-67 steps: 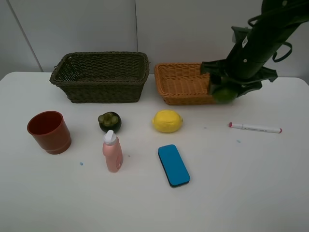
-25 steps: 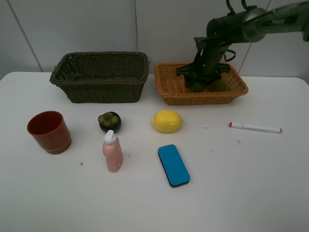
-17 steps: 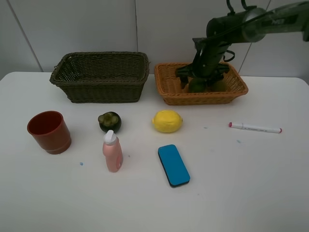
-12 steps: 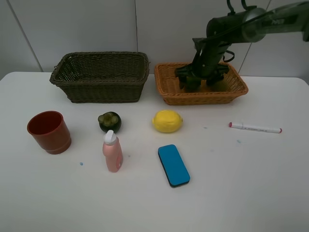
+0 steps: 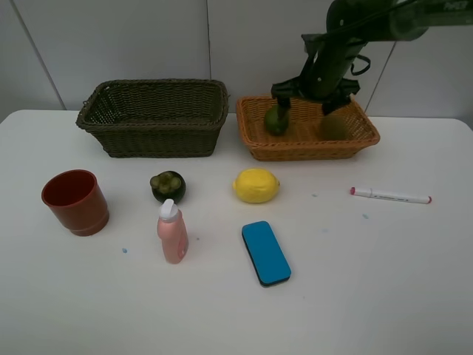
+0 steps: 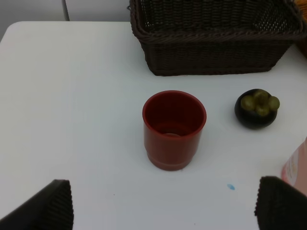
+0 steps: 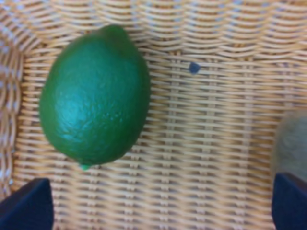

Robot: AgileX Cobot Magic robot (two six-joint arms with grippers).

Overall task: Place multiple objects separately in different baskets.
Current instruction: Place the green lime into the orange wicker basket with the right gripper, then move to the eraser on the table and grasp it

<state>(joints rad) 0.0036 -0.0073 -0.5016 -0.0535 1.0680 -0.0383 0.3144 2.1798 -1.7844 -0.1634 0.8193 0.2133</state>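
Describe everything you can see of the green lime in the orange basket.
The lime is an egg-shaped fruit with glossy, dimpled green skin, one end tapering to a blunt tip and the other bearing a tiny pale green stub. It lies on its side on the woven floor of the orange-tan basket, close to a side wall. Only the wicker touches it: the open right gripper hangs above, and the kiwi lies apart.

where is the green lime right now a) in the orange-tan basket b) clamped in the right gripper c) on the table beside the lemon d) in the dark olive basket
A: the green lime lies on the woven floor of the orange-tan basket, clear of the open right gripper.
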